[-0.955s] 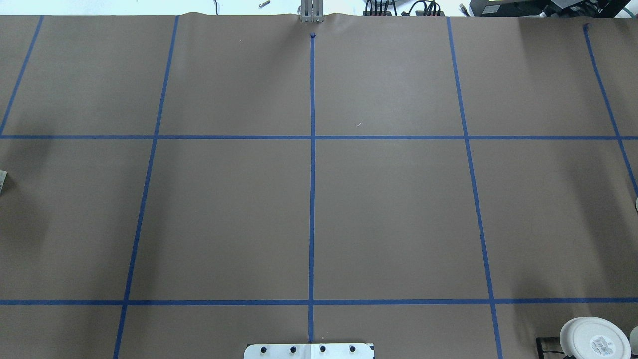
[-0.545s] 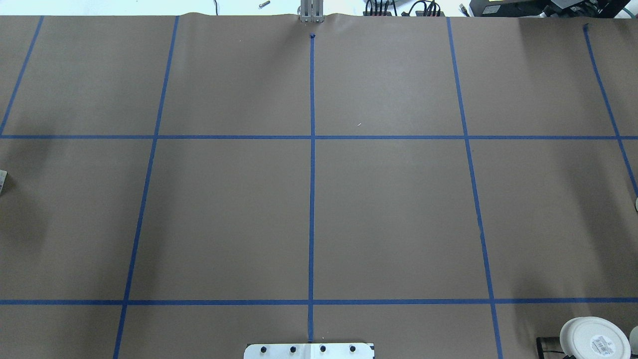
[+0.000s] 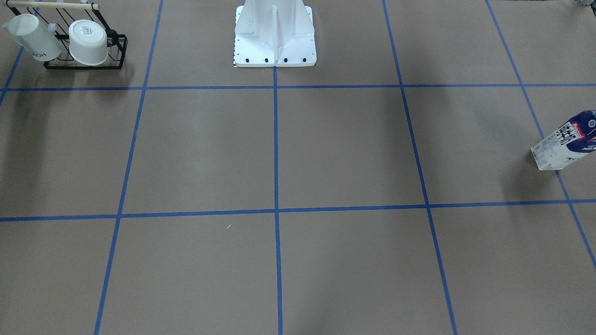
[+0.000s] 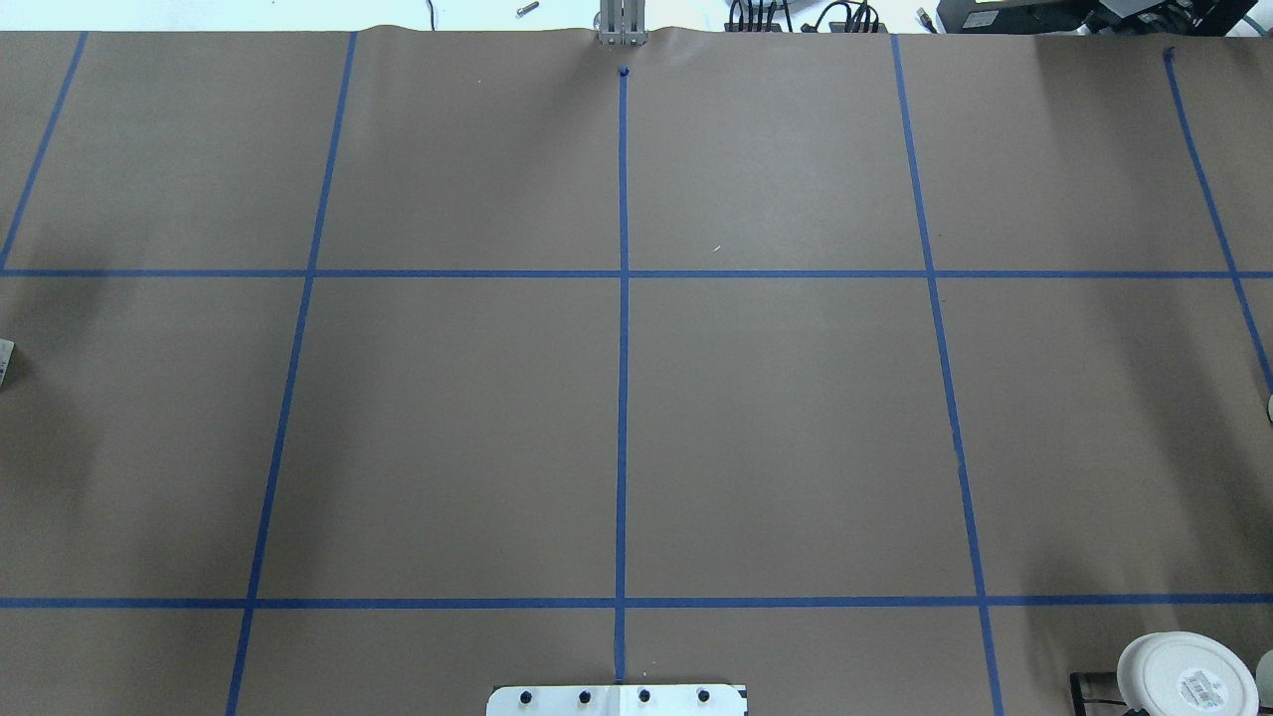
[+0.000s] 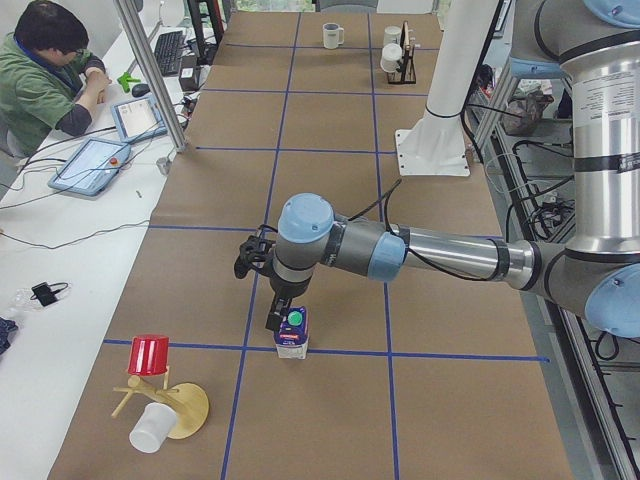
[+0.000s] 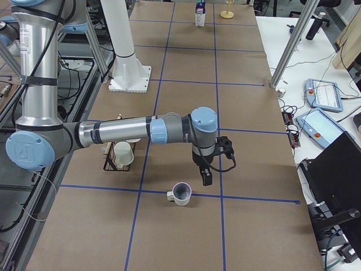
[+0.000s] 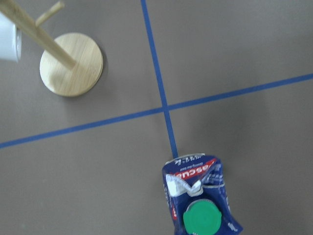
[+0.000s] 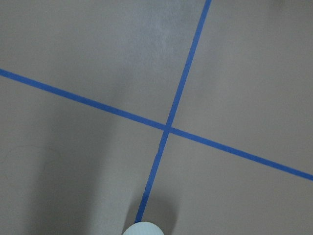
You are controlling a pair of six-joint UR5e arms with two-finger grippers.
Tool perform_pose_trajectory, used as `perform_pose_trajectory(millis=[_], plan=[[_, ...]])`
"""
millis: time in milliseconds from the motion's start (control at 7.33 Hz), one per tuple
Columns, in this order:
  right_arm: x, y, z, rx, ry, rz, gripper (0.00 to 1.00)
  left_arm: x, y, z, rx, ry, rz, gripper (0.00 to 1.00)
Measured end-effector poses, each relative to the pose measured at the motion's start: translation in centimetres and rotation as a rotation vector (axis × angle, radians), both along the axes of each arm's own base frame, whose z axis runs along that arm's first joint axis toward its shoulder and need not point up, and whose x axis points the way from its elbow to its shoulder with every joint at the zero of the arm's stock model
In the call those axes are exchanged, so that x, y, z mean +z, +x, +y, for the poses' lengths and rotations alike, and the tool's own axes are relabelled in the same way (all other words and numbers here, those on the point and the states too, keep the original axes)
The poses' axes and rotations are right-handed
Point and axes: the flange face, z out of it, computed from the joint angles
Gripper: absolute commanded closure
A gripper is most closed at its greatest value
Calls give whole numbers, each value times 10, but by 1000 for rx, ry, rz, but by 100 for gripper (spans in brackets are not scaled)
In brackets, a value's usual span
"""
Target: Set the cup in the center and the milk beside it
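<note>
The left gripper [image 5: 274,320] hangs near the milk [image 5: 292,338], the right gripper [image 6: 206,179] near the cup [image 6: 181,193], both far from the white base [image 3: 274,46], probably to grasp; released or clenched, I cannot tell.

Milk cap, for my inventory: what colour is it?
Green; cap of the milk, clearest in left wrist view.

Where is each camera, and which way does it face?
Front-facing: across the table, facing the robot's base; milk at right.
Overhead: behind the robot, facing forward-down; base edge only.
Exterior left: table's left end; left arm by milk.
Exterior right: table's right end; right arm by cup.
Left wrist: down on milk; no body.
Right wrist: down on tape cross; no body.
Front-facing and left wrist share the milk.
</note>
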Motion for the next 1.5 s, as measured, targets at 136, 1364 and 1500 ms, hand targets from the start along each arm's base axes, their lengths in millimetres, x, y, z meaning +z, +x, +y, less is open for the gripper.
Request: perform_pose_trajectory(millis=[136,1364,1500], plan=[[0,-1,-10,3,25,-11,0,-14,-1,-11,-7,44,0,1],[86,-84,107,87,-91,-101,58,-29,-1,-16,-20,127,9,1],[95,-90,110,73,-98,-76,83,-30,-1,-15,-21,136,9,1]])
